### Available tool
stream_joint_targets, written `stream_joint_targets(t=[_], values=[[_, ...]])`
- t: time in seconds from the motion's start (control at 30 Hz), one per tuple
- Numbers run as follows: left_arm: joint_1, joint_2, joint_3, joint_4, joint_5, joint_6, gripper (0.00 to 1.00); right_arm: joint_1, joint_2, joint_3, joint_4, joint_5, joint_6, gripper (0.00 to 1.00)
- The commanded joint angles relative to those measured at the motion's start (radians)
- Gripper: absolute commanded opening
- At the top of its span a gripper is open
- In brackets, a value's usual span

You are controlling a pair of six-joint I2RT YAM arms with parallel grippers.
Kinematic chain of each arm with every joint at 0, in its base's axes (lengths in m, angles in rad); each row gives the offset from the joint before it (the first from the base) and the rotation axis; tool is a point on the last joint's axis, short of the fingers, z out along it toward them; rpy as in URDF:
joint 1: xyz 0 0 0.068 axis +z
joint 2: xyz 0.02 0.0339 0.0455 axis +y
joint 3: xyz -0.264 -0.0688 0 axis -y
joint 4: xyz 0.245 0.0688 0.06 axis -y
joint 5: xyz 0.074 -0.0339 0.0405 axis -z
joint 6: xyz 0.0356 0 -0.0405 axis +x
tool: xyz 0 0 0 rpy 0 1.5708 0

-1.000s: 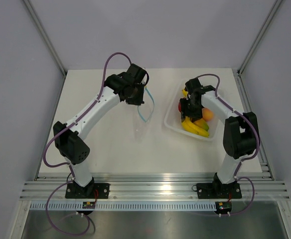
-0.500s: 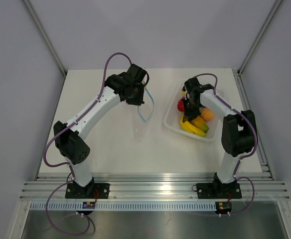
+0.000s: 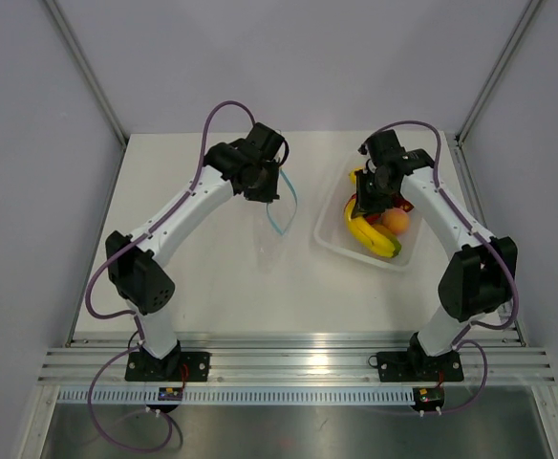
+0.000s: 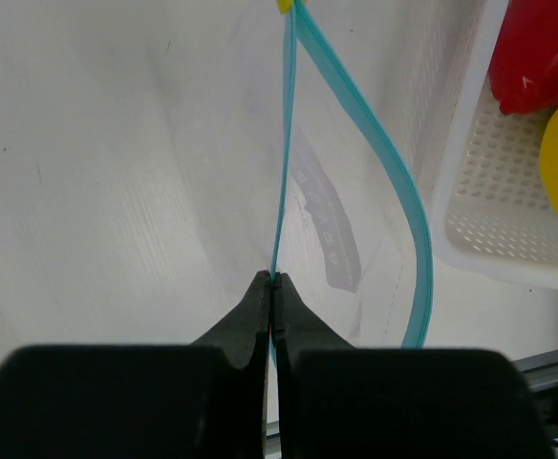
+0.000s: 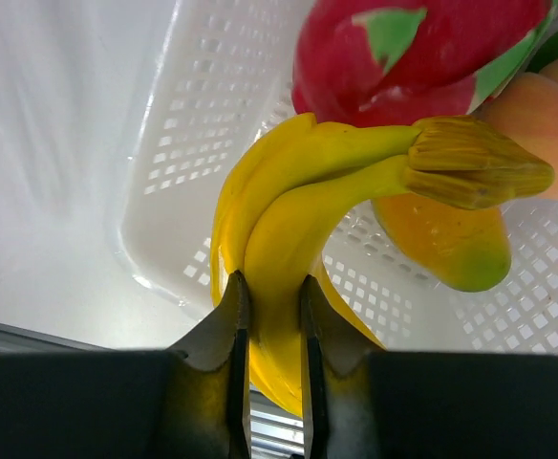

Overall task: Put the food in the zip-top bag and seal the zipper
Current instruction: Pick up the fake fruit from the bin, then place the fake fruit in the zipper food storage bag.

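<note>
My left gripper (image 3: 266, 187) is shut on the zip-top bag (image 3: 271, 222), pinching its light-blue zipper (image 4: 284, 143) at the mouth edge. The clear bag hangs over the table with the other side of its mouth (image 4: 411, 210) bowed away. My right gripper (image 5: 271, 287) is shut on the yellow banana bunch (image 5: 298, 206), one finger on each side of a banana. The bunch (image 3: 371, 236) hangs over the white tray (image 3: 331, 240). An orange-pink peach (image 3: 395, 221) lies in the tray beside it.
The perforated tray (image 5: 193, 124) also holds a red fruit (image 5: 403, 57) and an orange-green fruit (image 5: 446, 244). In the left wrist view the tray's corner (image 4: 489, 229) stands close to the right of the bag. Grey walls enclose the table.
My right gripper has closed on the banana bunch and risen with it, moving toward the back of the tray. The left gripper and bag have stayed in place.
</note>
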Motion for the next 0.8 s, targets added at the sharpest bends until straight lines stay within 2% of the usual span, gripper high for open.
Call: stream_joint_targets(t=[0.0,0.2,0.43,0.47,0.77], values=[[-0.017,0.020,0.053,0.023,0.005,-0.022,0.00,0.004,-0.084,0.074,-0.003,-0.034,0.067,0.00],[-0.029,0.033,0.053,0.055,0.062,-0.078,0.00,0.004,-0.170,0.094,0.087,-0.021,0.251,0.00],[-0.042,0.054,0.058,0.105,0.133,-0.155,0.00,0.004,-0.285,-0.001,0.273,0.059,0.469,0.00],[-0.043,0.060,0.059,0.113,0.166,-0.164,0.00,0.004,-0.313,-0.021,0.320,0.065,0.486,0.00],[-0.051,0.085,0.093,0.112,0.182,-0.164,0.00,0.008,-0.408,-0.087,0.544,0.070,0.656,0.00]])
